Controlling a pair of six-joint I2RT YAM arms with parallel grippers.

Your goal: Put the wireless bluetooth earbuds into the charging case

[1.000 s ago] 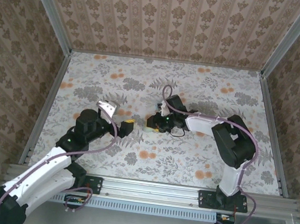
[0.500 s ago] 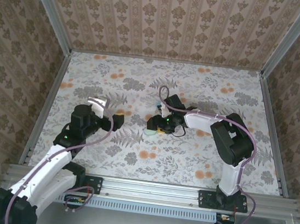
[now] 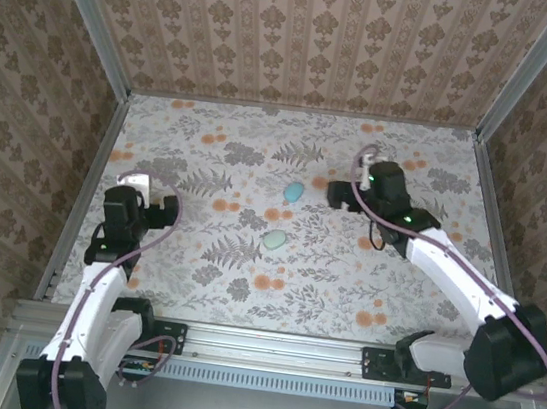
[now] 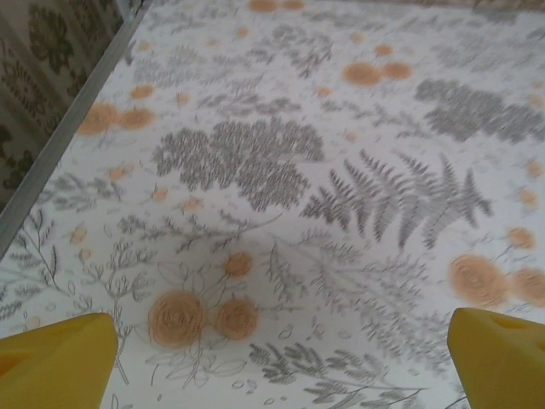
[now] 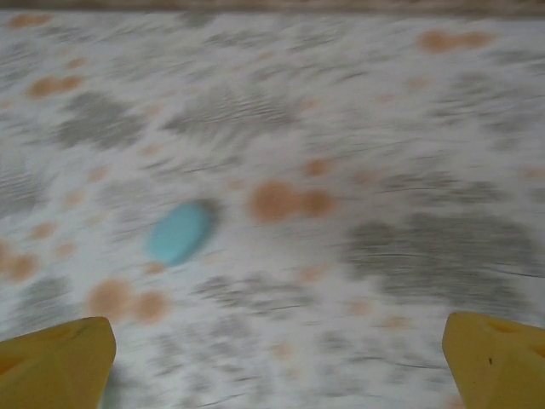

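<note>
**Both my jaws wide, case pieces lying loose mid-table**

Two smooth ovals lie on the flowered table (image 3: 192,285), close to its middle and apart from each other. The teal-blue case piece (image 3: 294,191) sits nearer the far edge. From above, its long axis runs roughly from the near edge to the far edge, with the far end leaning a little toward the right edge. The mint-green case piece (image 3: 275,238) lies just toward the near edge from it, with its long axis closer to left-right. Neither touches the other. Both are too small from above for me to read any marking.

From my right wrist the teal-blue case piece (image 5: 179,233) shows again, ahead and to the left. It is blurred, lies slantwise on the cloth, and any lettering is beyond telling.

My right gripper (image 3: 335,192) hangs just to the right of the teal-blue piece, clear of it. Its yellow fingers (image 5: 55,365) stand spread to the corners of my wrist view, with bare cloth between them. They hold nothing and touch nothing.

My left gripper (image 3: 167,209) is over by the table's left edge, well apart from both pieces. Its yellow fingers (image 4: 55,362) are spread just as wide over printed ferns and orange flowers, and they grasp nothing.
</note>
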